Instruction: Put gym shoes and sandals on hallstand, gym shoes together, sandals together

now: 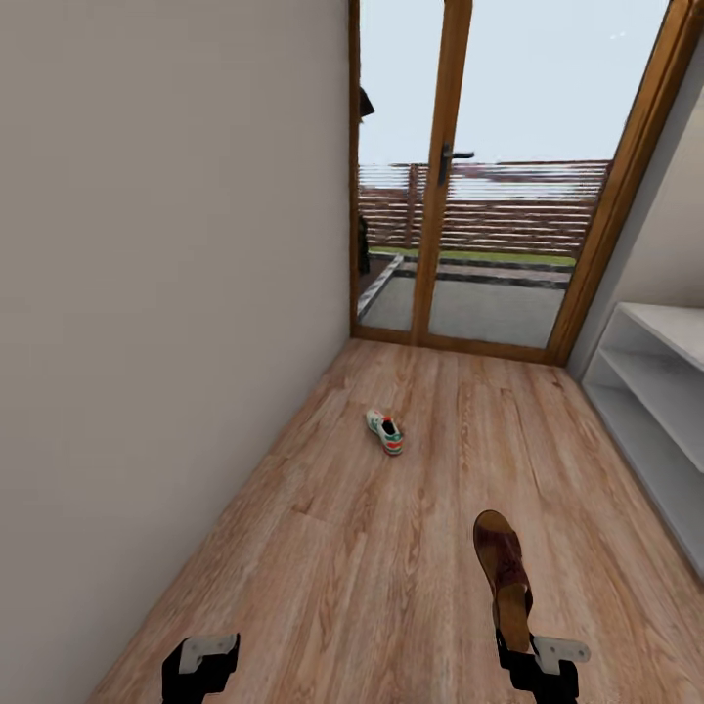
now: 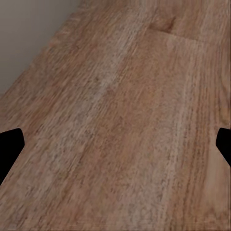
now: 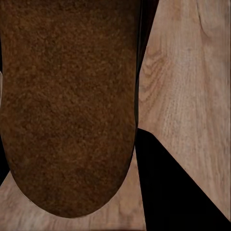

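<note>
One gym shoe (image 1: 384, 431), white with green stripes and a teal-orange heel, lies alone on the corridor floor (image 1: 391, 548) mid-corridor. My right gripper (image 1: 515, 640) is shut on the heel end of a brown sandal (image 1: 502, 565), which juts forward above the planks. In the right wrist view the sandal's brown insole (image 3: 67, 106) sits beside one dark finger (image 3: 173, 192). My left gripper (image 1: 200, 665) hangs open and empty over bare floor, its fingertips (image 2: 9, 144) wide apart. The light-grey hallstand (image 1: 655, 391) stands along the right wall. The other shoe and sandal are out of view.
A plain wall (image 1: 166, 293) runs along the left. A wood-framed glass door (image 1: 460, 176) closes the far end of the corridor, with a terrace and fence beyond it. Open planks stretch between me and the gym shoe.
</note>
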Robot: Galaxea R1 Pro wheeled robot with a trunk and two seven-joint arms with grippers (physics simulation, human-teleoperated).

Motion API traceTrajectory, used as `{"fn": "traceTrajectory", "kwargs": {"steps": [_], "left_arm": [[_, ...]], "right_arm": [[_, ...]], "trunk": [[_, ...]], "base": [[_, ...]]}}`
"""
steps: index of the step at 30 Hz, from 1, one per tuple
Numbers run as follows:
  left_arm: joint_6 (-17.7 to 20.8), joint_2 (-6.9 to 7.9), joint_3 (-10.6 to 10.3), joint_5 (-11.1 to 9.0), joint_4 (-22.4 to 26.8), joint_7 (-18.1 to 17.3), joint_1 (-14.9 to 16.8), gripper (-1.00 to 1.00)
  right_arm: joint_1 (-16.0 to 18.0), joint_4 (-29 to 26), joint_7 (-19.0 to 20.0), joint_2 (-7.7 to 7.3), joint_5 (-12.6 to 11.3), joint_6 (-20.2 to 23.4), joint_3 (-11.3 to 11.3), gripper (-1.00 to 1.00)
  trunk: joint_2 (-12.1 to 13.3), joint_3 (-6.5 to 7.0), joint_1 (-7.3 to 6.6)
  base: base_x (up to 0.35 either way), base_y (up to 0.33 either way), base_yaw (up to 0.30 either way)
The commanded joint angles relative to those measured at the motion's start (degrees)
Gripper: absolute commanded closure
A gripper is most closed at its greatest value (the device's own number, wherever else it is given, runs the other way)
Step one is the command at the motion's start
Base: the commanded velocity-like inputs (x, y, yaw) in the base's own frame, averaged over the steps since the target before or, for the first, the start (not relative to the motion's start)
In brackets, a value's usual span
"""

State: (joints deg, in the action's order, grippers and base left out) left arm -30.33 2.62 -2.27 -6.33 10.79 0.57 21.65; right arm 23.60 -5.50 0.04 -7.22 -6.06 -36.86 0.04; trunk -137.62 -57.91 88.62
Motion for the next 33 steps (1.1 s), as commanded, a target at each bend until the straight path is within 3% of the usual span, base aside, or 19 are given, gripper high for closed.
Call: {"fn": "traceTrajectory", "kwargs": {"steps": [1,14,33], "left_arm": [[-0.2,0.02,-0.3,-0.4,0.0,0.1,0.0,-1.00],[-0.3,-0.11,-0.3,-0.3,0.0,0.0,-0.4,-1.00],[-0.3,-0.07,-0.2,-0.5,0.0,0.0,-0.5,-1.00]], "right_arm": [[0.0,0.1,0.1,0.01,-0.5,-0.1,0.1,1.00],[0.0,0.1,0.1,0.01,-0.7,-0.1,0.0,1.00],[0.0,0.1,0.2,0.34,-0.6,-0.1,0.1,1.00]], "trunk": [[0.4,0.19,-0.24],[0.8,0.94,-0.46],[0.8,0.95,-0.46]], "base": [[0.000,0.000,-0.245],[0.059,-0.035,-0.220],[0.255,-0.181,-0.003]]}}
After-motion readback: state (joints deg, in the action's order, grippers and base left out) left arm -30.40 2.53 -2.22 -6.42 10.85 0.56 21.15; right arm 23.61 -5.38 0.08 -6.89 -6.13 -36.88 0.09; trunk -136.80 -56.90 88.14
